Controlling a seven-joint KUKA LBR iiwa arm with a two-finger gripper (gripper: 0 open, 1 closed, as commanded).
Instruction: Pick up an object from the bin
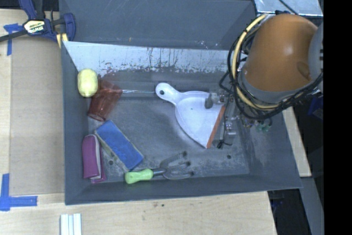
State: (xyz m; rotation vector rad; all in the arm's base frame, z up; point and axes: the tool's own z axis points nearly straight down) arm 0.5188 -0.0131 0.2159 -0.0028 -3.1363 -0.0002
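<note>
White dustpan (192,115), orange-edged, beneath gripper (224,128)

Gripper (223,132) just beside the right edge of the white scoop (190,115), in the grey bin (165,25). Over on the left: yellow ball (87,83), red cup (103,102), blue sponge (119,145).

White plastic dustpan (190,113) centre-right; yellow ball (87,83), red cup (103,103), blue sponge (120,145), purple case (91,158) left; green-handled tool (140,175) front.

A yellow ball (87,83) sat at the left, just beside a tipped red cup (103,102). Below lay a blue block (119,145) beside a purple case (91,158). A green-handled tool (144,175) lay near the front.
</note>
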